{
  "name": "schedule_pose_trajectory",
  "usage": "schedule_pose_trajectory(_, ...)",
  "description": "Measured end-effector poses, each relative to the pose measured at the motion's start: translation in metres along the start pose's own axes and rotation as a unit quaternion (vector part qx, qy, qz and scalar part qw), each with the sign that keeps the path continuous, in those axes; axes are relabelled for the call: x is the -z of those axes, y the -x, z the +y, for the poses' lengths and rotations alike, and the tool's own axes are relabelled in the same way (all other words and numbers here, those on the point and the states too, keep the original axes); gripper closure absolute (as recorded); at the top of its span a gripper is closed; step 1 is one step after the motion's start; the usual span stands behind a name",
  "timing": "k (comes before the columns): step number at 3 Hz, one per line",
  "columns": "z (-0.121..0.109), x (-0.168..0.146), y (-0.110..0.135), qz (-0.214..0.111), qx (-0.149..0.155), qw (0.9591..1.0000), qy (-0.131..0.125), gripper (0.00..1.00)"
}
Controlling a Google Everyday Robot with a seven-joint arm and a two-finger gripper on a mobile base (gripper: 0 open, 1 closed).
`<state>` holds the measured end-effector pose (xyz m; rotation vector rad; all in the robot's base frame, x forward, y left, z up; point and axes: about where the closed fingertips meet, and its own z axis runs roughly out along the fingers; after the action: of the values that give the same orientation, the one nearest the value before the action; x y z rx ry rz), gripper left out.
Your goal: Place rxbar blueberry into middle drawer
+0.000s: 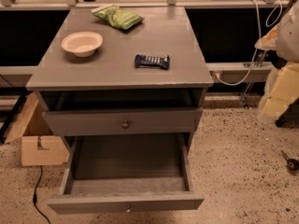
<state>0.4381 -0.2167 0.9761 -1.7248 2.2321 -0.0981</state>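
Note:
The rxbar blueberry (152, 61), a dark blue wrapper with white markings, lies flat on the grey cabinet top (121, 73), right of centre and near the front edge. The middle drawer (126, 202) is pulled wide open below it and its grey inside is bare. The upper drawer (122, 122) with a dark round knob is partly open. My gripper is partly in view at the right edge, below a white rounded shape (288, 36) that may be part of my arm.
A cream bowl (81, 43) sits on the top at the left. A green crinkly snack bag (117, 17) lies at the back. A cardboard box (39, 139) stands left of the cabinet. Cables are on the right.

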Motion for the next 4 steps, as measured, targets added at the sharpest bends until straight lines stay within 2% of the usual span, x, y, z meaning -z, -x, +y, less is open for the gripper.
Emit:
schedule_pose_trajectory(1, 0.0, 0.0, 0.0, 0.0, 0.0, 1.0, -0.001, 0.0)
schedule_pose_trajectory(2, -0.021, -0.027, 0.021, -0.03, 0.0, 0.9995, -0.004, 0.0)
schedule_pose_trajectory(3, -0.024, -0.028, 0.023, -0.034, -0.001, 0.9994, -0.006, 0.0)
schedule_pose_trajectory(4, -0.067, -0.045, 0.05, -0.093, -0.01, 0.9952, -0.028, 0.0)
